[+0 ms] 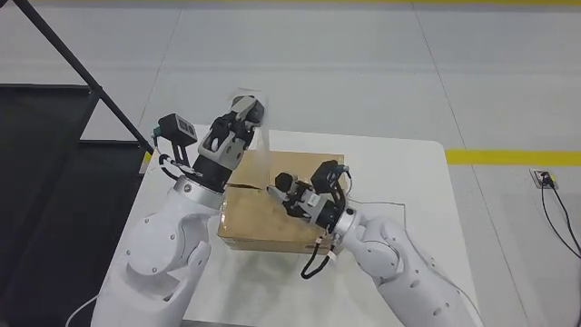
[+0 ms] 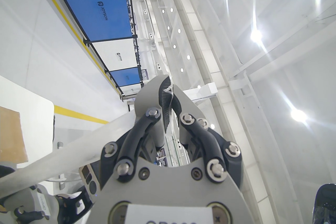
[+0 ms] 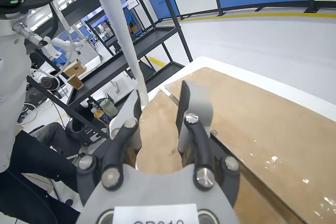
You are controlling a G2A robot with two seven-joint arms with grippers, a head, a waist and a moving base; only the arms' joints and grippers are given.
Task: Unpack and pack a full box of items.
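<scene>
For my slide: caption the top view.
Left gripper holds translucent tape strip above brown cardboard box; open right gripper hovers over it.

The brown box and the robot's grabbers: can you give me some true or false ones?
1. The box sits on the white table. True.
2. The box's top flaps stand wide open. False: they lie folded down.
3. The left gripper is shut on a strip of tape. True.
4. The right gripper is squeezing the tape. False: its fingers are open over the box's top.
5. The tape lies flat on the table. False: it stretches up from the box to the left gripper.
</scene>
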